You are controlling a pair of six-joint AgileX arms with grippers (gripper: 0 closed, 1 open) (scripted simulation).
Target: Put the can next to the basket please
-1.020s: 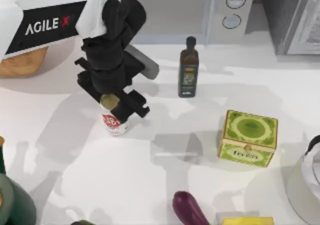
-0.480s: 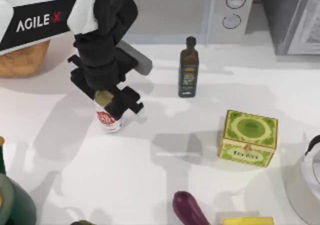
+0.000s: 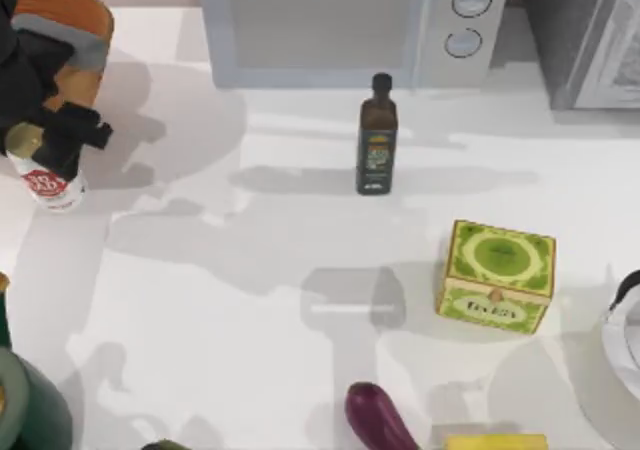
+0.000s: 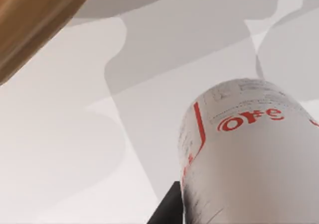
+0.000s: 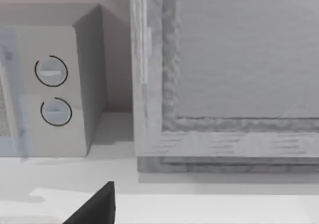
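The can [image 3: 46, 183], white with red lettering and a dull gold top, stands upright at the table's far left, just in front of the orange-tan basket [image 3: 70, 15]. My left gripper [image 3: 38, 142] is shut on the can's upper part from above. In the left wrist view the can [image 4: 249, 154] looms close, the basket's wall [image 4: 35, 25] slants across a corner, and one dark finger [image 4: 169, 209] lies against the can. Whether the can rests on the table I cannot tell. A dark part of my right gripper [image 5: 97, 206] shows in the right wrist view.
A dark glass bottle [image 3: 377, 135] stands mid-table in front of a microwave [image 3: 330, 25]. A green tea box [image 3: 496, 275] sits to the right, an aubergine [image 3: 375, 418] at the front edge, a dark green object [image 3: 25, 410] at the front left.
My left gripper has carried the can from the table's middle-left far to the left and a little back, up to the basket. The arm now covers less of the basket.
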